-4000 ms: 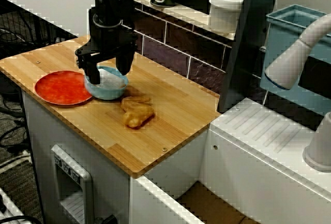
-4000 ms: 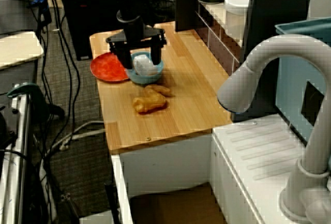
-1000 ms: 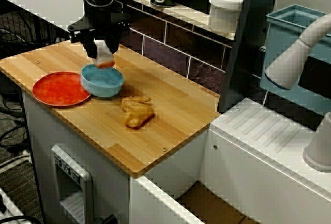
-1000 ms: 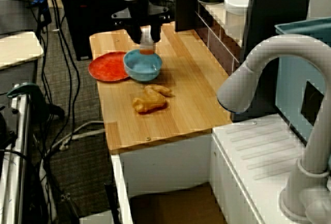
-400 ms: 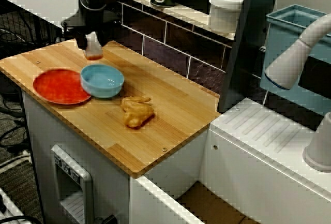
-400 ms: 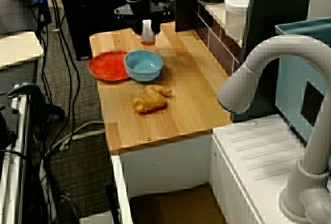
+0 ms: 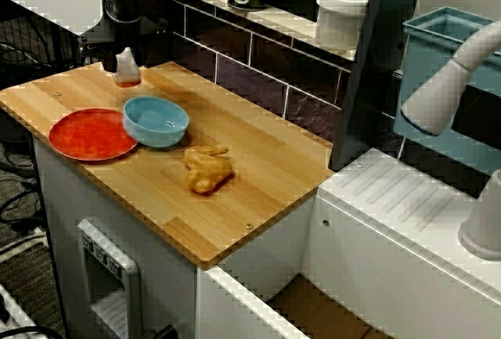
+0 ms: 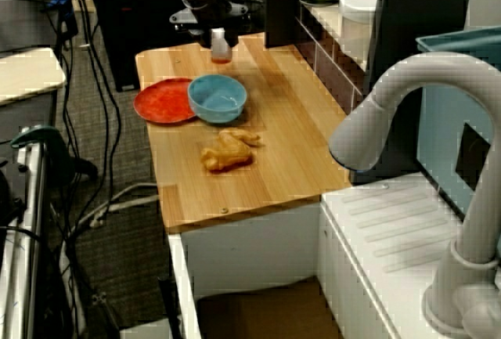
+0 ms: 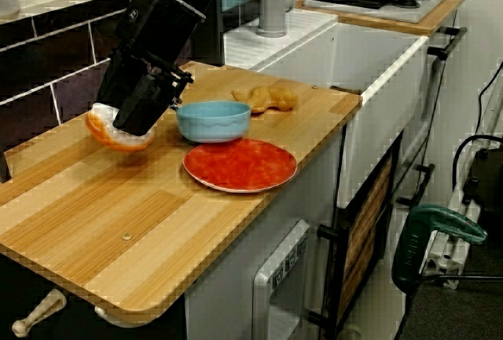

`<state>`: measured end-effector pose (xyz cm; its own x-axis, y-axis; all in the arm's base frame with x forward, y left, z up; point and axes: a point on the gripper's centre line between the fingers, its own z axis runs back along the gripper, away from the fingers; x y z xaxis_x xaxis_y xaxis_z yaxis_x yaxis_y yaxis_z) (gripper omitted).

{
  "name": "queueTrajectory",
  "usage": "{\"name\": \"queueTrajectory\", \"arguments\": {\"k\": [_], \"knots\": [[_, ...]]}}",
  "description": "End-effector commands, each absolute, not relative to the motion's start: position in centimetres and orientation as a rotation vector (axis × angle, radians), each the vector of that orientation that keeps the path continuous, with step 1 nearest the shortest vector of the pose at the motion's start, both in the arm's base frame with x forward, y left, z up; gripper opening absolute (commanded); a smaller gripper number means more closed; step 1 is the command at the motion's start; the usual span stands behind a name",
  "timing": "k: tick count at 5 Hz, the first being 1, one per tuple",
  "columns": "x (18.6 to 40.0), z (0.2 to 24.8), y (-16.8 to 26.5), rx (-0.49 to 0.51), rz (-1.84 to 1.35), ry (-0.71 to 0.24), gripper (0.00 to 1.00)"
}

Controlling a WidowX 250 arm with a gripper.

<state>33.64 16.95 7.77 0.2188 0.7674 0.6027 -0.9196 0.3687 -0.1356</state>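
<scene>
Tool [image 9: 128,122] gripping orange-white piece [image 9: 108,131] near blue bowl [image 9: 213,121]

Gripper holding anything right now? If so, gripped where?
Yes: the gripper is shut on a small white-and-orange piece, pinched at its white upper part; the orange underside shows below the grip, beside the blue bowl.

wooden counter [image 7: 258,174] — red plate [image 7: 90,134], blue bowl [image 7: 156,120], toy chicken [image 7: 207,168]

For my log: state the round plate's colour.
The round plate is red-orange; clearest in the view from the side.
</scene>
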Motion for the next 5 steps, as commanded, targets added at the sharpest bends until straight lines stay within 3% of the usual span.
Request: {"name": "queueTrajectory", "arguments": {"k": [1, 3, 5], "knots": [[33.6, 6.6, 16.6, 0.344, 1.129, -0.783, 0.0], [33.5, 3.7, 15.6, 0.411, 1.059, -0.833, 0.0], [33.2, 4.2, 15.2, 0.383, 1.043, -0.82, 0.0]]}}
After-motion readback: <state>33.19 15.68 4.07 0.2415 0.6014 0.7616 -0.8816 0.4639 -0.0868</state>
